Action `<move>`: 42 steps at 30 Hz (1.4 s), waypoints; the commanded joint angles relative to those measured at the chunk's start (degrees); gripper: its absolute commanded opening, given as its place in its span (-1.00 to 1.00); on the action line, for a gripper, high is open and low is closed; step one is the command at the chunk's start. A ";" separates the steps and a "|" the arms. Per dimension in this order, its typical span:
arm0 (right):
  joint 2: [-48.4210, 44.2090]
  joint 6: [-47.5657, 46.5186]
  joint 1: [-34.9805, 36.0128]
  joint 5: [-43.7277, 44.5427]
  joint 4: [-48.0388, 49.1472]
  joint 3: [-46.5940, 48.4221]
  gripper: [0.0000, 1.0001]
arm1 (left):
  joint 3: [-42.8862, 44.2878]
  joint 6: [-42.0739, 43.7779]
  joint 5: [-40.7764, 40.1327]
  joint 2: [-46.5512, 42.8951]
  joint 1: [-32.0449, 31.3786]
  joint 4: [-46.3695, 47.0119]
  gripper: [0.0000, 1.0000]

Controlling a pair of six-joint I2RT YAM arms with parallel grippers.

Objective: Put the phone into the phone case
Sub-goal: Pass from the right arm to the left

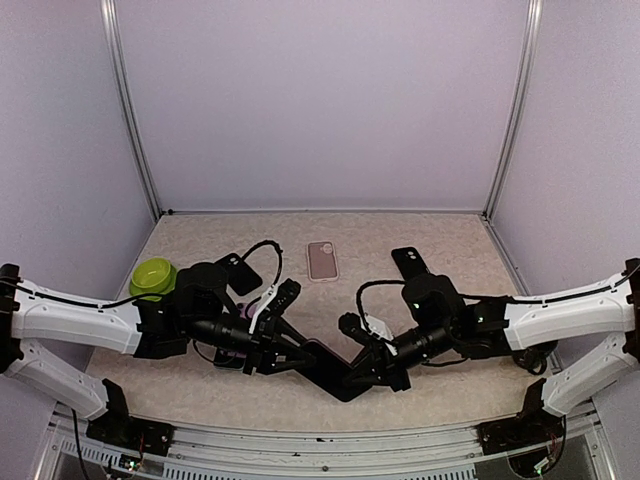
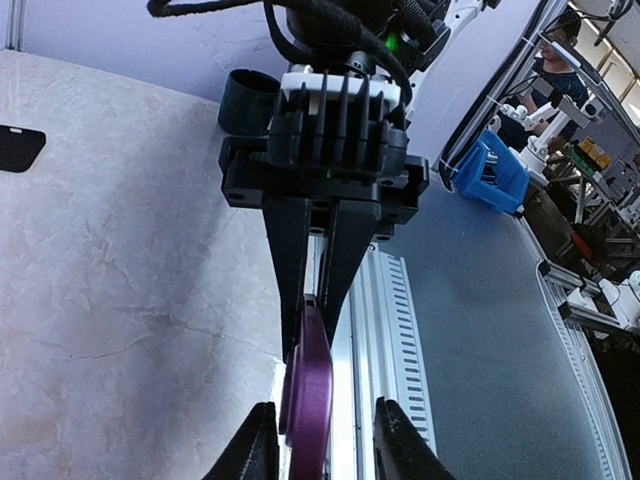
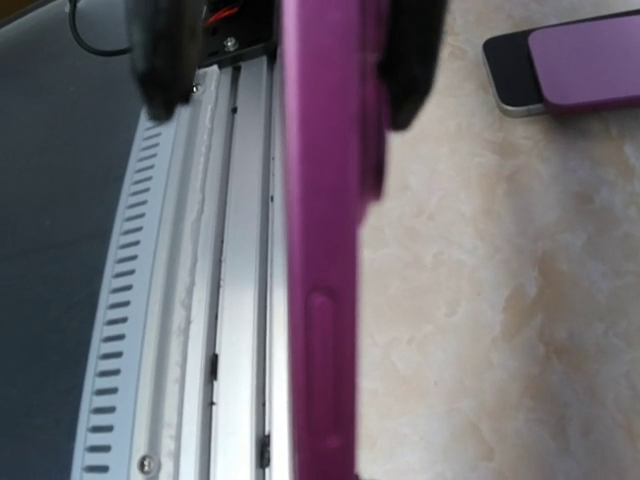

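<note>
A purple phone case (image 3: 320, 250) is held edge-on in the air between the two arms, low over the table's front edge; it looks dark in the top view (image 1: 325, 367). Whether a phone is inside it I cannot tell. My right gripper (image 1: 358, 377) is shut on one end of it, as the left wrist view shows (image 2: 315, 300). Its own fingers are dark blurs at the top of the right wrist view. My left gripper (image 2: 325, 415) straddles the other end with its jaws apart and a gap on one side of the case (image 2: 310, 390). It sits left of the case in the top view (image 1: 298, 357).
A phone with a purple back (image 3: 585, 60) lies on the table near the left arm. A pink case (image 1: 322, 260), two black phones (image 1: 240, 272) (image 1: 408, 262) and a green bowl (image 1: 152, 277) lie further back. The slotted metal rail (image 3: 230, 300) runs under the case.
</note>
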 commanded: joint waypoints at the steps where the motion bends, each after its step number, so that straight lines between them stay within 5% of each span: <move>1: 0.80 -1.10 -0.71 -1.87 1.00 2.54 -1.00 | 1.73 1.85 -0.68 0.38 -0.51 -1.37 -0.44; 10: 1.14 -1.11 -1.51 -2.12 1.13 2.28 -1.00 | 1.93 1.34 -1.59 0.41 -0.58 -1.52 -0.99; 17: 1.08 -0.93 -2.10 -1.85 1.17 2.49 -1.00 | 0.85 -1.01 -4.73 -0.92 -0.53 1.73 -1.00; 29: -3.57 3.14 -5.62 -0.62 6.29 0.12 0.40 | -0.39 -4.48 -10.67 -5.51 0.84 8.02 -1.00; 42: -9.89 19.85 -11.44 -0.50 24.46 -5.81 0.71 | -3.18 -11.34 -11.67 -7.03 2.73 24.17 -1.00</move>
